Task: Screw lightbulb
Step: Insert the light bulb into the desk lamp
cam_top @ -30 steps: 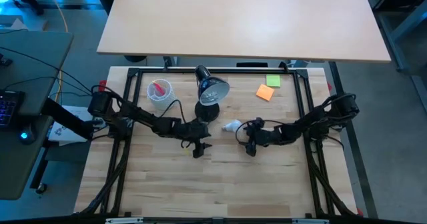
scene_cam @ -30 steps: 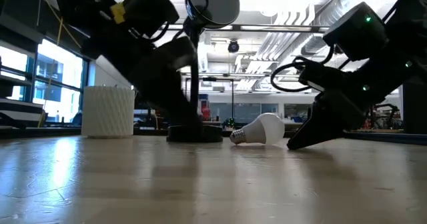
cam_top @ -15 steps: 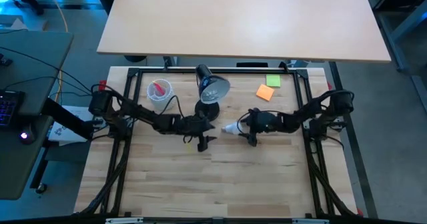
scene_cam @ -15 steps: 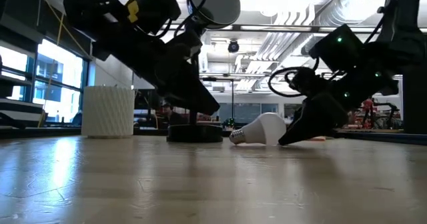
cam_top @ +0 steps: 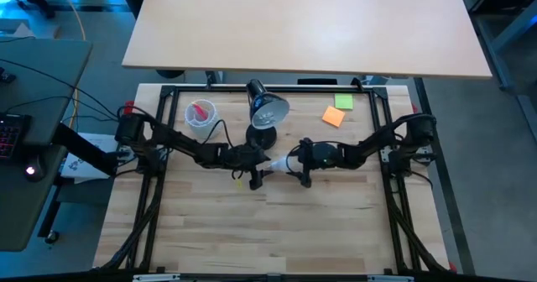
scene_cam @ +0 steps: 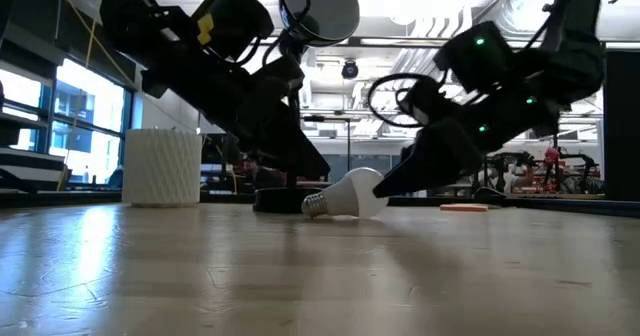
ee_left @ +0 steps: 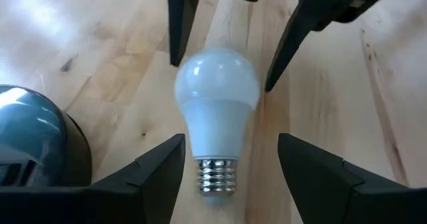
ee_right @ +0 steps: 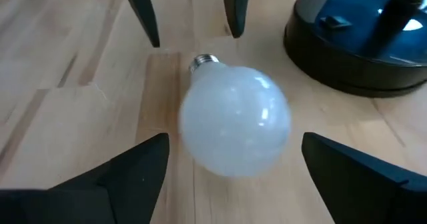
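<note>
The white lightbulb (cam_top: 279,163) lies on its side on the table in front of the black desk lamp's base (cam_top: 261,139), its screw base (ee_left: 216,176) toward the table's left. My left gripper (cam_top: 259,172) is open, its fingers (ee_left: 159,172) standing on either side of the screw base with a gap on each side. My right gripper (cam_top: 294,167) is open, and comes from the right, slanting down. Its fingers (ee_right: 117,174) stand on either side of the bulb's round end (ee_right: 235,121). My right gripper's fingertips (ee_left: 176,59) stand close against the two sides of the bulb's round end (ee_left: 217,74), coming slanting down from the table's right. I cannot tell whether they touch it. The bulb lies on the table on its side.
The lamp's head (cam_top: 267,110) leans over its base just behind the bulb. A white ribbed cup (cam_top: 200,114) with pink items stands at the far left. Orange (cam_top: 333,116) and green (cam_top: 343,101) paper notes lie at the far right. Bare wood lies toward the near edge.
My right gripper has gone toward the table's left, over the bulb's round end. The bulb has slid a little toward the left, still on its side. My left gripper has gone a little toward the far edge and right, up to the screw base.
</note>
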